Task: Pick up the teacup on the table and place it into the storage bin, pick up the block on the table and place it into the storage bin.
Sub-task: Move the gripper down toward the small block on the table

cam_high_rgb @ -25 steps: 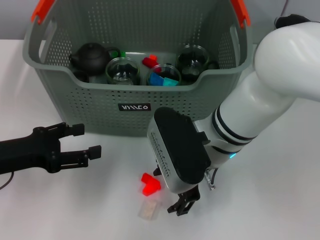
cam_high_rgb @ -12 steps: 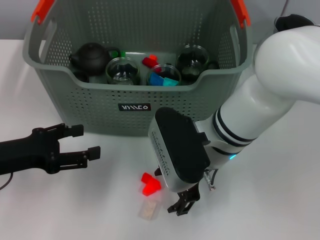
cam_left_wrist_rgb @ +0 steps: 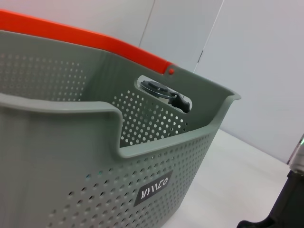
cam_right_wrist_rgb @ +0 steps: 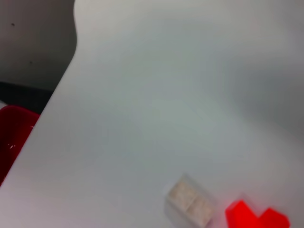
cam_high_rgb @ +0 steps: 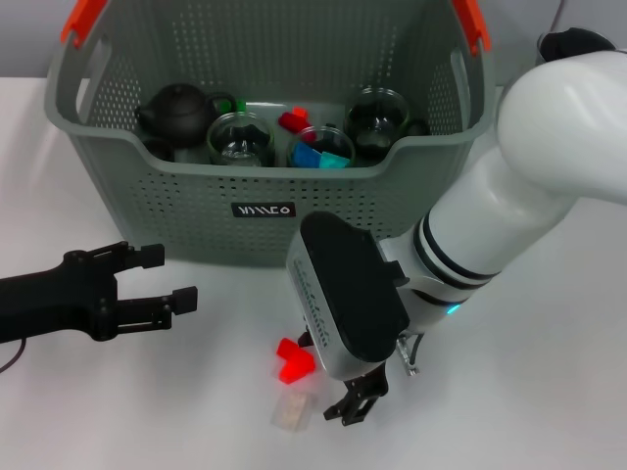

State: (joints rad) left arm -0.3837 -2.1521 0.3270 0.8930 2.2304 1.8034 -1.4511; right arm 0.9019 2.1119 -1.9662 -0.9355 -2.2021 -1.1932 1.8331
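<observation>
Red block (cam_high_rgb: 293, 363), grey-green perforated bin (cam_high_rgb: 196, 196)

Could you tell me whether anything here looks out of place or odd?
Nothing looks spilled or damaged. A red block and a pale block lie on the table outside the storage bin, beside the right gripper.

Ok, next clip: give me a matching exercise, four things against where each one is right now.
Things:
1. teapot
2. red block
3. left gripper
4. right gripper

Places:
A. on the table in front of the bin
B. inside the bin, at its left end
C. low over the table beside the pale block
D. over the table, in front of the bin's left half

Pairs: 1-B, 2-A, 3-D, 4-C
</observation>
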